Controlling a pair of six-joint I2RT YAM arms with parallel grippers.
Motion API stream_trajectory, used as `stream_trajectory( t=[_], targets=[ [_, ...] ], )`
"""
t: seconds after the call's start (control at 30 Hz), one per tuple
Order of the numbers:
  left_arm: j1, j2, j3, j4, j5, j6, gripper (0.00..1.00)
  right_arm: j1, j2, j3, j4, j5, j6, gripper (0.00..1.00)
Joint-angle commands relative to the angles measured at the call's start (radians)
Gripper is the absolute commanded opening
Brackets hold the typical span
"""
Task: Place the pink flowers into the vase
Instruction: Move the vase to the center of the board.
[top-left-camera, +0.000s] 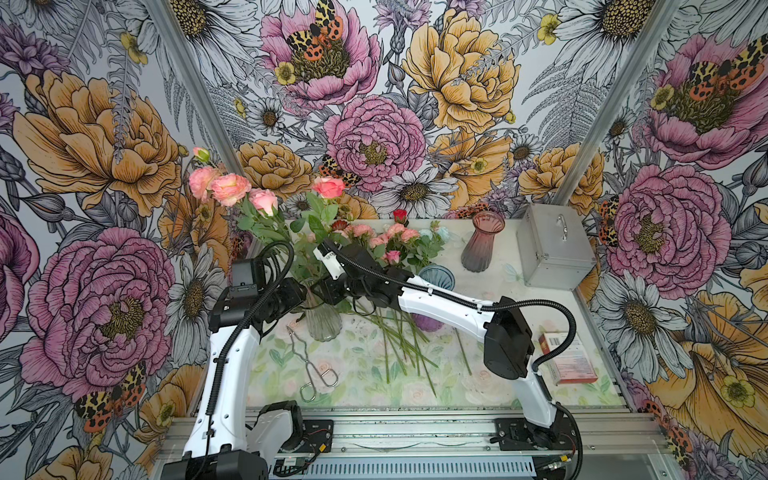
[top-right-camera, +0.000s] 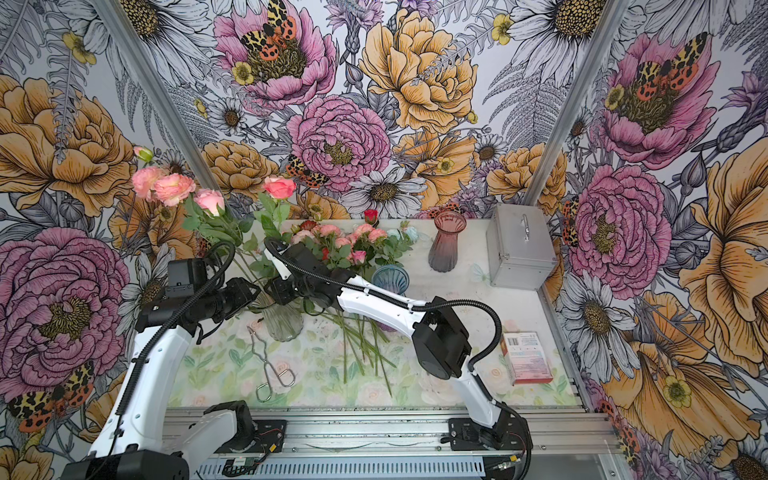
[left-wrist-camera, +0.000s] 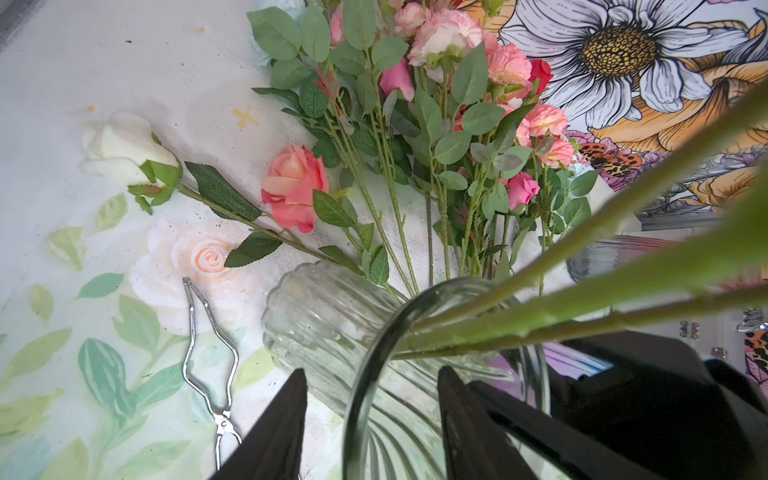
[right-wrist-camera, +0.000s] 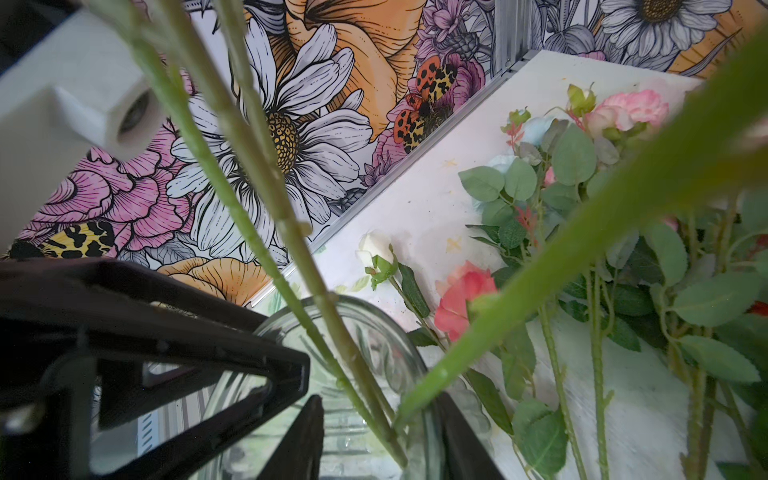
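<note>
**A:** Where do the pink flowers (top-left-camera: 230, 189) stand?

**B:** Several are in the clear vase (top-left-camera: 322, 320), with their heads leaning up toward the far left in both top views. More lie in the mixed heap (top-left-camera: 395, 245) on the table just right of it. A salmon rose (left-wrist-camera: 295, 187) lies near a white rose (left-wrist-camera: 124, 147).

**A:** Grippers?

**B:** Left gripper (left-wrist-camera: 372, 372): fingers spread, the vase rim passing between them, nothing pinched. Right gripper (right-wrist-camera: 380, 397): fingers also apart at the mouth. The stems run through a gap wider than any of them, so I read it as not clamped.

**A:** Step in hand?

**B:** Letting go of the bunch and clearing out, by my judgement. To do it well, back each arm off along the line of its own fingers, up and away from the rim. That way no finger snags a stem or nudges the glass. The vase looks top-heavy with that lean, so a sideways knock could tip it toward the tongs (top-left-camera: 309, 365).

**A:** Order?

**B:** One arm at a time, probably, since the two grippers sit close together at the mouth. Then go to the heap for the next pink stem
</note>
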Motion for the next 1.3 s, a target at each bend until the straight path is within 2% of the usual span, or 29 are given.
stream_trajectory(
  t=[0.0,0.27,0.33,0.4,0.57,0.63,0.73,0.83,1.03,1.27],
  targets=[
    [0.008,-0.021,0.006,0.005,0.004,0.004,0.53,0.009,-0.023,0.025,0.001,-0.025,-0.022,0.46],
    [0.005,-0.032,0.019,-0.010,0.007,0.005,0.55,0.003,-0.061,0.003,0.001,-0.014,-0.032,0.56],
    [0.000,-0.032,0.027,-0.015,0.007,0.006,0.60,0.003,-0.070,-0.007,0.002,-0.009,-0.035,0.58],
    [0.001,-0.032,0.033,-0.019,0.005,0.007,0.61,0.001,-0.080,-0.014,0.002,-0.003,-0.036,0.60],
    [-0.006,-0.047,0.048,-0.022,-0.011,0.008,0.78,-0.002,-0.105,-0.023,0.002,0.006,-0.044,0.68],
    [-0.004,-0.058,0.060,-0.024,-0.015,0.010,0.79,-0.003,-0.119,-0.032,0.001,0.012,-0.048,0.73],
    [-0.007,-0.064,0.077,-0.027,-0.018,0.009,0.87,-0.008,-0.141,-0.049,0.000,0.022,-0.051,0.79],
    [-0.011,-0.072,0.088,-0.032,-0.024,0.009,0.98,-0.012,-0.165,-0.069,0.002,0.029,-0.053,0.86],
    [-0.017,-0.089,0.109,-0.043,-0.038,0.013,0.99,-0.014,-0.217,-0.109,0.002,0.043,-0.062,0.98],
    [-0.061,-0.134,0.139,-0.059,-0.100,0.014,0.99,-0.017,-0.301,-0.182,0.002,0.067,-0.076,0.99]
  ],
)
